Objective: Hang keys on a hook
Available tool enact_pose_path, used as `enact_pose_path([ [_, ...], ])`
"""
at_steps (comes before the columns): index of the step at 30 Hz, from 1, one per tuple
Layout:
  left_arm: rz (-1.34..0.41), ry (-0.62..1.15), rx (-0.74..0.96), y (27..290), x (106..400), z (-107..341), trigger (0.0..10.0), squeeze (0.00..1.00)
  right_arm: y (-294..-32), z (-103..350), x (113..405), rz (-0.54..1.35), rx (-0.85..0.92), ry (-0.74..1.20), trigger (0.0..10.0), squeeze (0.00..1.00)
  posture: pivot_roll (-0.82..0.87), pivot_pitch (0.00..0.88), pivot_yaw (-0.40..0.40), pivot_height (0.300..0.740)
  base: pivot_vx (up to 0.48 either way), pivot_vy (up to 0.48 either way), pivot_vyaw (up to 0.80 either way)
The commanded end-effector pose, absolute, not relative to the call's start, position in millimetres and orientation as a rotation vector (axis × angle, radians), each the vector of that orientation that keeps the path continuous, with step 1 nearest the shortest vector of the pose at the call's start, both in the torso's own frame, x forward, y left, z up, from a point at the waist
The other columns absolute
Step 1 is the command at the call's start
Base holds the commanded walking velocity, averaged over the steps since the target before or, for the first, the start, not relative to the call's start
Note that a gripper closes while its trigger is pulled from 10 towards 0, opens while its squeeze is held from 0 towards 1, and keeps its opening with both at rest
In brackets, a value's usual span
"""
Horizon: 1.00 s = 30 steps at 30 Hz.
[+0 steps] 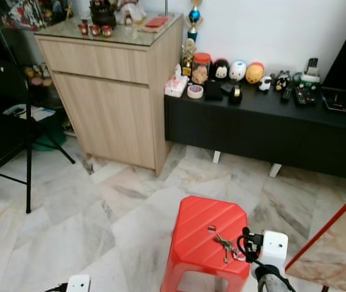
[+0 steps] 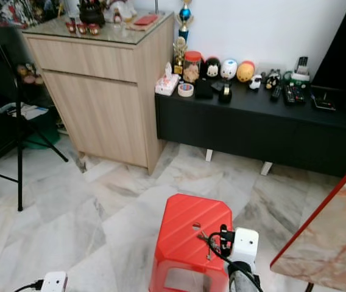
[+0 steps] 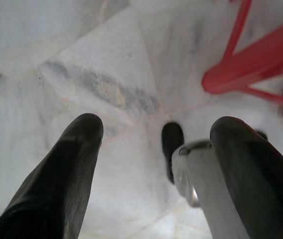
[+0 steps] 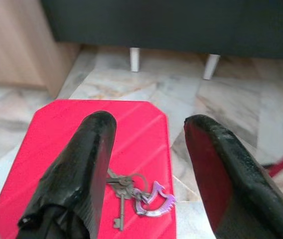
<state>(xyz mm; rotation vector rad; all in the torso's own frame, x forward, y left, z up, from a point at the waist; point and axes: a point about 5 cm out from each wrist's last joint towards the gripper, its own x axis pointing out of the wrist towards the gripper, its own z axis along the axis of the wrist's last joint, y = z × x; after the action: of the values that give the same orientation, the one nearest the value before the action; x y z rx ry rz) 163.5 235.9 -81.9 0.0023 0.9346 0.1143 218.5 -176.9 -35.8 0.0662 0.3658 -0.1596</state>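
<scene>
From the head views, a bunch of metal keys (image 1: pixel 225 244) lies on top of a red plastic stool (image 1: pixel 197 231) standing on the pale marble floor (image 1: pixel 88 213). The right hand (image 4: pixel 149 149) is just beside the stool's right edge. Behind stand a light wooden cabinet (image 1: pixel 109 97) and a long low black desk (image 1: pixel 264 128).

In the right wrist view, the right hand is spread wide above the stool – the keys, with a purple tag (image 4: pixel 154 201), lie between its fingers (image 4: pixel 89 164), not held.

In the left wrist view, the left hand (image 3: pixel 154 149) hangs wide open over the floor, near the stool's red legs.
</scene>
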Motion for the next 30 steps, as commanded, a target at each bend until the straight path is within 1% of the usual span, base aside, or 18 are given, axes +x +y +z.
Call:
enact_pose_path([
  [1, 0.116, 0.959, 0.011, 236.8, 156.3, -84.8, 10.0, 0.00, -173.4, -30.6, 224.2, -0.157, 0.088, 0.337, 10.0, 0.00, -0.04, 0.002, -0.033, 0.740, 0.289, 0.000, 0.00],
  [7, 0.113, 0.960, 0.011, 236.6, 156.5, -84.8, 10.0, 0.00, -174.3, -30.5, 223.7, -0.162, 0.089, 0.338, 10.0, 0.00, -0.04, 0.002, -0.033, 0.740, 0.273, 0.000, 0.00],
  [17, 0.107, 0.960, 0.009, 236.3, 156.5, -84.9, 10.0, 0.00, -177.1, -28.9, 224.2, -0.175, 0.088, 0.331, 10.0, 0.00, -0.04, 0.010, -0.034, 0.740, 0.000, 0.000, 0.00],
  [30, 0.115, 0.945, 0.001, 236.7, 157.2, -84.2, 10.0, 0.00, -179.6, -11.8, 241.4, -0.194, 0.090, 0.242, 10.0, 0.00, -0.04, 0.012, -0.032, 0.740, 0.000, 0.000, 0.00],
])
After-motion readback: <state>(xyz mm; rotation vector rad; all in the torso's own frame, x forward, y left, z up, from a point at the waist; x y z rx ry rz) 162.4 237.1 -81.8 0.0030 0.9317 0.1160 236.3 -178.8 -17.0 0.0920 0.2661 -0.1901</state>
